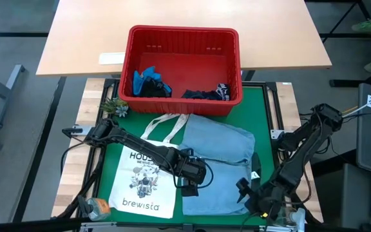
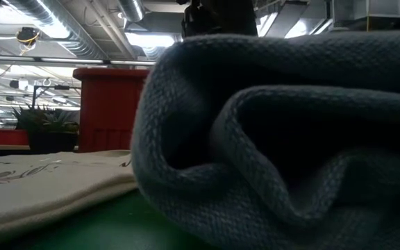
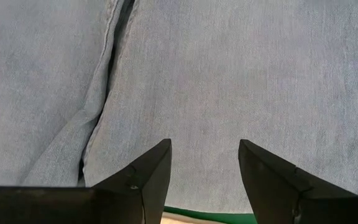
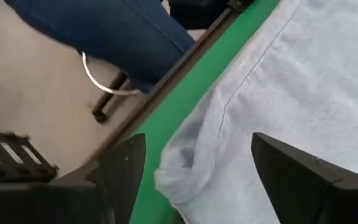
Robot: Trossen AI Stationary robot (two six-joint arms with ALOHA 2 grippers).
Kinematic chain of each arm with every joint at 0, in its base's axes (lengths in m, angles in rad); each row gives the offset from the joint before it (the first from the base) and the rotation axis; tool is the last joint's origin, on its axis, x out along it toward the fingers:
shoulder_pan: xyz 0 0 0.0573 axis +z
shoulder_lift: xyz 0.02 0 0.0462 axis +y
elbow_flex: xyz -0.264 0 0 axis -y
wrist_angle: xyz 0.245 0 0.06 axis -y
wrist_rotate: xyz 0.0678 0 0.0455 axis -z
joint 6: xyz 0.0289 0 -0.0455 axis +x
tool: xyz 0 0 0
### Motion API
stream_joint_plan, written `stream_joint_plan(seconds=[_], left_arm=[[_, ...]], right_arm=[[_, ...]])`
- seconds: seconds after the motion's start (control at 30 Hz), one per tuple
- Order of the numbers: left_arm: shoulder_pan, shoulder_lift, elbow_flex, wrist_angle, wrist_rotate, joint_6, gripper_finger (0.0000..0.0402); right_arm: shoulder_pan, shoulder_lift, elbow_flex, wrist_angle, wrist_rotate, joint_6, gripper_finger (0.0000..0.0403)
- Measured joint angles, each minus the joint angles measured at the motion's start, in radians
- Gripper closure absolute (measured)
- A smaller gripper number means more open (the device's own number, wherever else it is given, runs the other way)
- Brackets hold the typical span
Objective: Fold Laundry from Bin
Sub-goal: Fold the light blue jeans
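Fingers of both grippers spread, gripping nothing – over the denim shirt (image 1: pixel 218 151)
Tote bag (image 1: pixel 140 187) beside it reads "brewista"

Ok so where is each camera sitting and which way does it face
High: above the table, looking down; both arms, the bin, the tote bag.
Low: at table height, looking across; denim shirt fills it, no arm clearly seen.
Left wrist: over the shirt, left gripper open.
Right wrist: at the shirt's edge on the green mat, right gripper open.
All four share the shirt.
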Motion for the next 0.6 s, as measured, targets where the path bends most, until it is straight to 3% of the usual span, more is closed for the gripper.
stream_joint_plan(seconds=[0.23,0.6], left_arm=[[0.000,0.000,0.000,0.000,0.000,0.000,0.0221],[0.000,0.000,0.000,0.000,0.000,0.000,0.0221]], right_arm=[[0.039,0.090,0.000,-0.011,-0.032,-0.159,0.0115],[0.050,0.172,0.000,-0.137,0.065,-0.272,0.0116]])
